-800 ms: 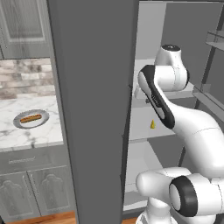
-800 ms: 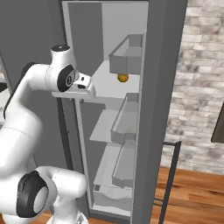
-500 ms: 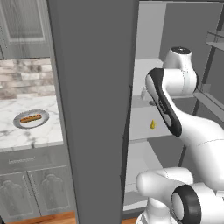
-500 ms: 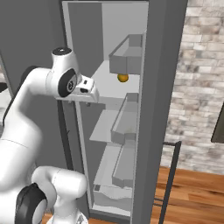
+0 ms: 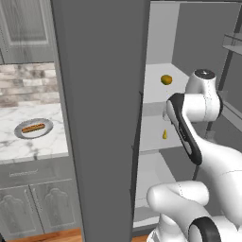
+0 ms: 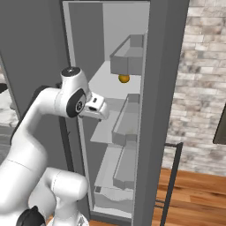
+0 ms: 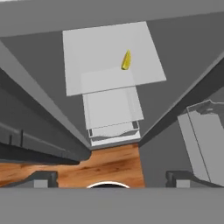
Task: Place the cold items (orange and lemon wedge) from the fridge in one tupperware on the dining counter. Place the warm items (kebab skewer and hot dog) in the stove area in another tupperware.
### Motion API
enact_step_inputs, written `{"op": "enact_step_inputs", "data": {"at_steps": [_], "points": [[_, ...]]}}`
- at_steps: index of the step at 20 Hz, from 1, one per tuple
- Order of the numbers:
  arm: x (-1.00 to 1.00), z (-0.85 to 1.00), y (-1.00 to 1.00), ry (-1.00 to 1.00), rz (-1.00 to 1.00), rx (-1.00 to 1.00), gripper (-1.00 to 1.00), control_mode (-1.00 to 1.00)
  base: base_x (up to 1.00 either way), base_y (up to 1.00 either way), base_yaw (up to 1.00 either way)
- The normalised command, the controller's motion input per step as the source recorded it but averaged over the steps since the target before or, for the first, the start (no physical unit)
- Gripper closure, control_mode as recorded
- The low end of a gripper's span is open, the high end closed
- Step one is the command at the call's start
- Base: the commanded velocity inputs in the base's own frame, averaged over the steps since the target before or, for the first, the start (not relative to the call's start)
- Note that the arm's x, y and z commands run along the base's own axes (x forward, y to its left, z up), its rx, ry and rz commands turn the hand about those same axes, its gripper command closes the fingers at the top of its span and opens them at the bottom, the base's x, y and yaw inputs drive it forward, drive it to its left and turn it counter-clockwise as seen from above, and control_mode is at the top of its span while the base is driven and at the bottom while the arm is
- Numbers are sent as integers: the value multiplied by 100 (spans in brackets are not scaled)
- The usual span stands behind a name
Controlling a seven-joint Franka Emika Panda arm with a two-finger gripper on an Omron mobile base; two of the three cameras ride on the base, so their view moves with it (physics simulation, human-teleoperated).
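Observation:
The fridge (image 5: 94, 118) stands open, its wide grey door edge-on in the left base view. The orange (image 5: 166, 79) (image 6: 124, 78) rests on an upper shelf. One shelf lower lies the lemon wedge (image 5: 165, 134) (image 7: 126, 60), tiny and yellow. My gripper (image 7: 111, 178) hangs open above that shelf and looks down on the wedge, well short of it, with nothing between its fingertips (image 7: 43, 177). In the right base view my white hand (image 6: 97, 107) sits just inside the fridge opening. The hot dog (image 5: 33, 127) lies on a round grey plate (image 5: 21, 133) on the marble wall counter.
Grey door bins (image 6: 128, 57) stack along the right of the fridge opening. Pale shelves and a bottom drawer (image 7: 113, 116) lie below the wedge. A brick wall (image 6: 203, 66) and wooden floor (image 6: 194, 190) are to the right; grey cabinets (image 5: 33, 203) sit under the wall counter.
My arm has swung the hand rightwards and a little down, into the fridge opening. The orange, earlier covered by the arm in the left base view, now shows.

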Motion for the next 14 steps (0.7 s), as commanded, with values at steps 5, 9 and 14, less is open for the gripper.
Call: {"op": "enact_step_inputs", "data": {"at_steps": [5, 9, 14], "points": [[35, -59, -7, 0, -3, -1, -100, -100, 0, 0, 0], [6, -56, -7, 0, -1, -4, -100, -100, 0, 0, 0], [22, -47, 0, 0, -5, -4, -100, -100, 0, 0, 0]]}}
